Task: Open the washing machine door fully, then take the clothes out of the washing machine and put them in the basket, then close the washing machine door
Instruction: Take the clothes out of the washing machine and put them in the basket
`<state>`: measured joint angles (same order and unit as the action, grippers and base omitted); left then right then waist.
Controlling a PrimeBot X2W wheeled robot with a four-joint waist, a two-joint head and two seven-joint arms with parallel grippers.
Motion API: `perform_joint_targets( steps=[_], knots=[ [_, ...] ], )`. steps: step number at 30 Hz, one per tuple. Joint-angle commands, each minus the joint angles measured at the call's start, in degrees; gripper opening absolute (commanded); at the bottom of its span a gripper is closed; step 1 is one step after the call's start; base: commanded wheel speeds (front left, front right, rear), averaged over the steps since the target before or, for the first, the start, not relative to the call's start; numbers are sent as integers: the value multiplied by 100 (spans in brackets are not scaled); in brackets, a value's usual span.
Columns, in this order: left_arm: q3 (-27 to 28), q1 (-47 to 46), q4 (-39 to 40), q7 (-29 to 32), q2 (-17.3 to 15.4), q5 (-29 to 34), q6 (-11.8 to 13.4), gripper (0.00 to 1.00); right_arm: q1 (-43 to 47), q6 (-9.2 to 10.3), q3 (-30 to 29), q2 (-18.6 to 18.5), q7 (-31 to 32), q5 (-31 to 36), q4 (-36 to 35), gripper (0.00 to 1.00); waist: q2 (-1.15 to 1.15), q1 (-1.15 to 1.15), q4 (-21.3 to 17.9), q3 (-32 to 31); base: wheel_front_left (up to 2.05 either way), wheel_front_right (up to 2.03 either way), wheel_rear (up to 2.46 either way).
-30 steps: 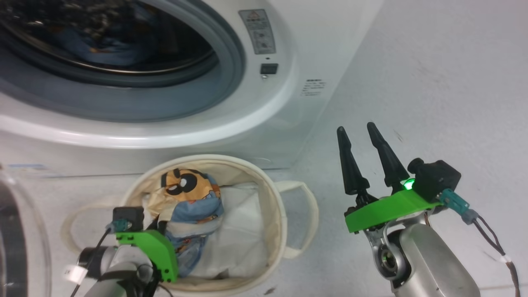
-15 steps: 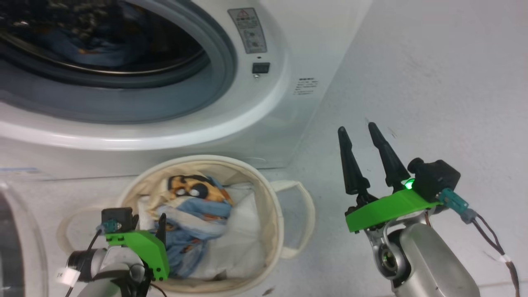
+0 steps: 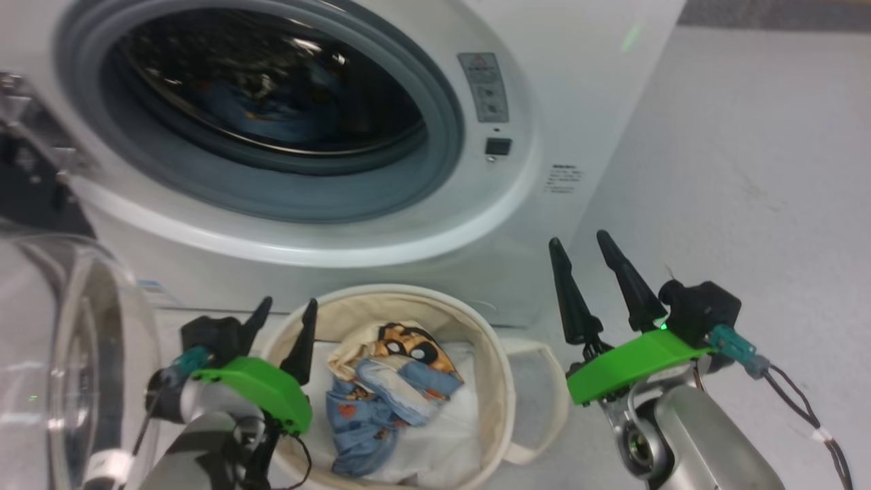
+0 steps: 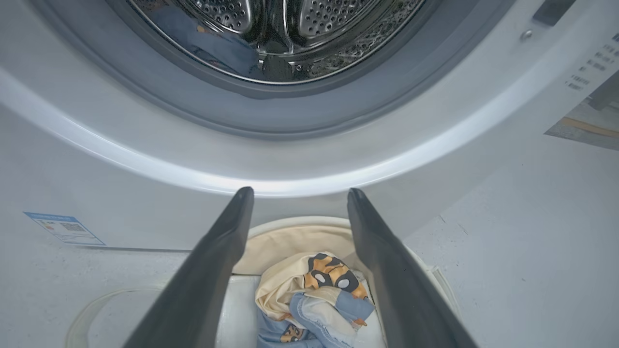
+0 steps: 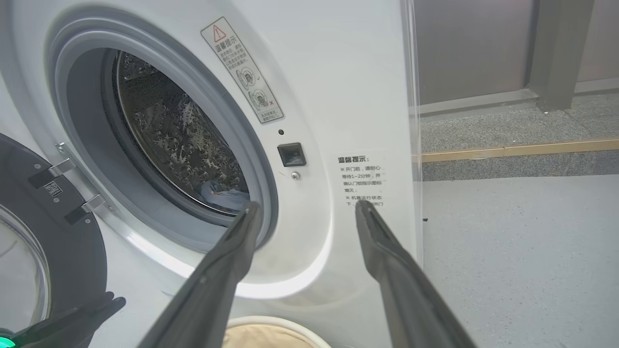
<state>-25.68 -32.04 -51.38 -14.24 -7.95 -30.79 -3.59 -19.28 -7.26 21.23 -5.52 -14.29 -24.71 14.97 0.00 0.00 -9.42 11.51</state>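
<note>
- The left gripper (image 3: 288, 305) has its two dark fingers spread wide, with nothing between them and no cloth on either one.
- It hangs at the near left edge of the basket (image 3: 360, 316), fingers pointing far toward the washing machine (image 3: 408, 231). Whether its right finger touches the rim cannot be told.
- In the left wrist view the same gripper (image 4: 300, 192) frames the basket (image 4: 295, 237) between its parted fingers, and the clothes (image 4: 314, 290) lie below, apart from them.
- The right gripper (image 3: 578, 239) is just as wide open and empty. It is held above the floor (image 3: 748, 170), right of the basket and near the machine's right front corner, touching nothing.
- In the right wrist view the right gripper (image 5: 307, 205) points at the machine's front (image 5: 338, 96), and the gap between its fingers is bare.
- The clothes (image 3: 391, 384) sit crumpled inside the basket on a white sheet (image 3: 449, 435). They are light blue and cream, with the orange-and-black cartoon face uppermost.
- A blue garment (image 5: 225, 195) lies low in the steel drum, also visible from the head camera (image 3: 272, 122).
- The basket stands on the floor just in front of the machine, below the drum opening.
- The washing machine door (image 3: 68, 354) is swung open to the left, its clear bowl near the left gripper and its black ring (image 5: 72, 251) hinged at the machine's left side.
</note>
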Motion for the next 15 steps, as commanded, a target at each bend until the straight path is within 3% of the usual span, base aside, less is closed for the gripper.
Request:
perform_joint_targets(
  steps=[1,6,11,15],
  knots=[
    [357,162,577,-74,-288,90,66,100,59,-23,116,-9,-62,-37,-133,100,0,0,221,-229,0,0,0],
    [772,856,2302,-75,-586,368,257,100,129,-23,182,-7,-62,-37,-88,100,0,0,359,-405,0,0,0],
    [738,1390,3218,107,-741,509,574,100,171,-23,363,-38,-57,175,7,100,0,0,415,-489,0,0,0],
    [717,1615,3673,266,-776,495,683,100,194,-23,390,-51,-58,307,65,100,0,0,426,-522,0,0,0]
  ],
)
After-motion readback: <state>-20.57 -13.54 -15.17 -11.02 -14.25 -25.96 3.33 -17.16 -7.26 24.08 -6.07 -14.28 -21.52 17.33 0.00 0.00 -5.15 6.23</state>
